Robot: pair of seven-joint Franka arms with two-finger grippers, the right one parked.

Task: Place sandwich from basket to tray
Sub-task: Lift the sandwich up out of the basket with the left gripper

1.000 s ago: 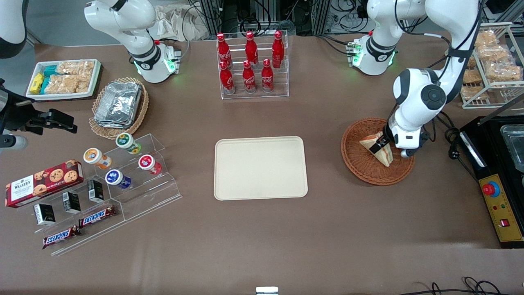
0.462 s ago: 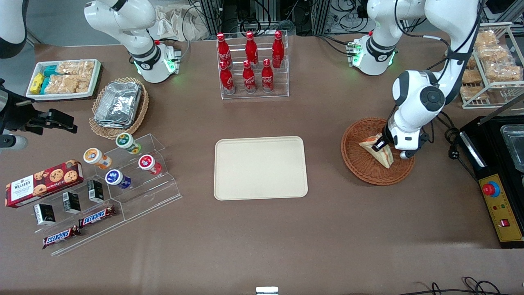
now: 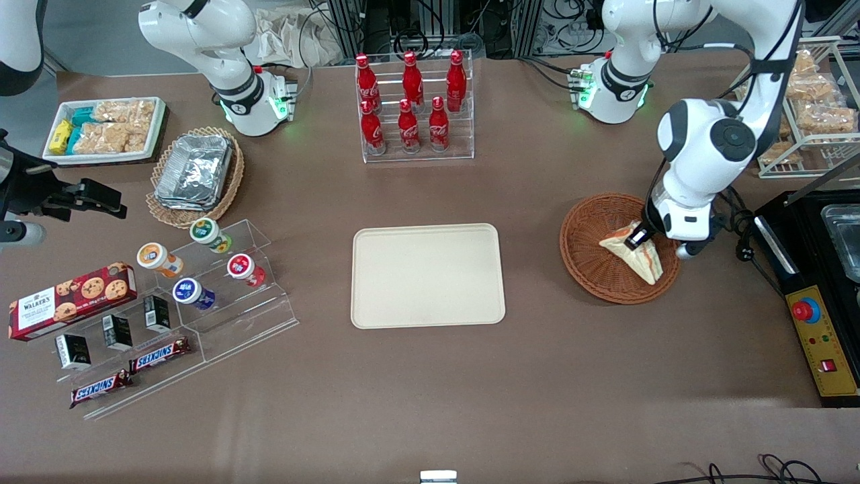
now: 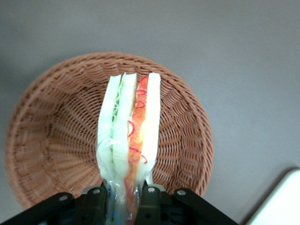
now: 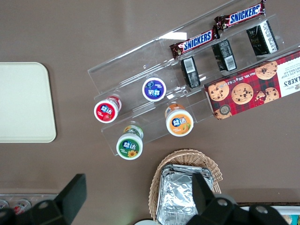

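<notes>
at centre right of the front frame, your gripper (image 3: pixel 638 239) is clamped on the sandwich (image 3: pixel 637 257) (filling edge showing to the wrist camera), holding it over the basket (image 3: pixel 594 269); the tray (image 3: pixel 427 275) sits mid-frame, well apart.

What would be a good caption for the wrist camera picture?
Gripper clamps the layered sandwich above the woven basket.

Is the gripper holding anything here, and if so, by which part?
Yes. The gripper is shut on the sandwich, pinching one end of the wedge, above the basket.
</notes>
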